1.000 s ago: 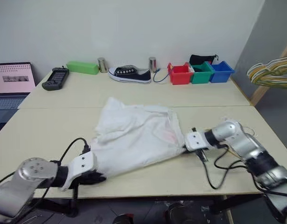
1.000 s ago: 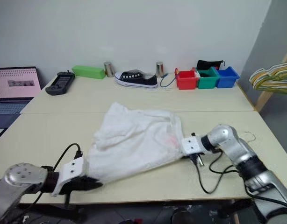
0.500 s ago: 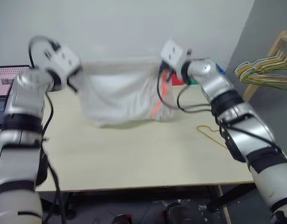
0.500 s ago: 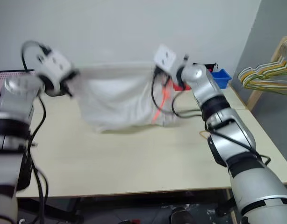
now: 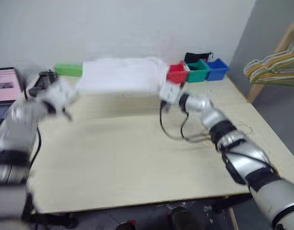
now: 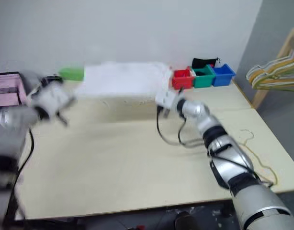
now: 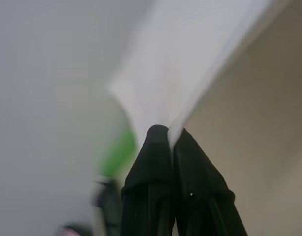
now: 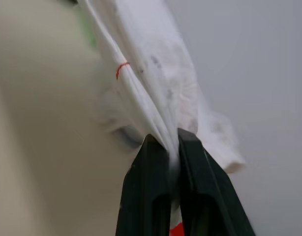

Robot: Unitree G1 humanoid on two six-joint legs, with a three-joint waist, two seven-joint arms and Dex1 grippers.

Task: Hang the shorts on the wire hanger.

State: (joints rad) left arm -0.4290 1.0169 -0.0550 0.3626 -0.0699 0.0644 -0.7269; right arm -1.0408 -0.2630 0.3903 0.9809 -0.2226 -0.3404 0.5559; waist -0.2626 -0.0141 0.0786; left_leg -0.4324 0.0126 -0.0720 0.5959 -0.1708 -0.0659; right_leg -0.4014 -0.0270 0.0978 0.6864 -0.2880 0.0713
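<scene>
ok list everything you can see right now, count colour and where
shorts: one, white, stretched between both grippers above the far half of the table
wire hanger: one, golden-yellow, flat on the table near its right edge
table: one, pale wood
bins: three, red, green, blue, far right of the table
black pouch: one, behind the bins
green block: one, far left of the table
laptop: one, pink screen, left edge
hanger bunch: several, pale green and yellow, on a wooden rack at right
left gripper: shut on the shorts
right gripper: shut on the shorts
</scene>
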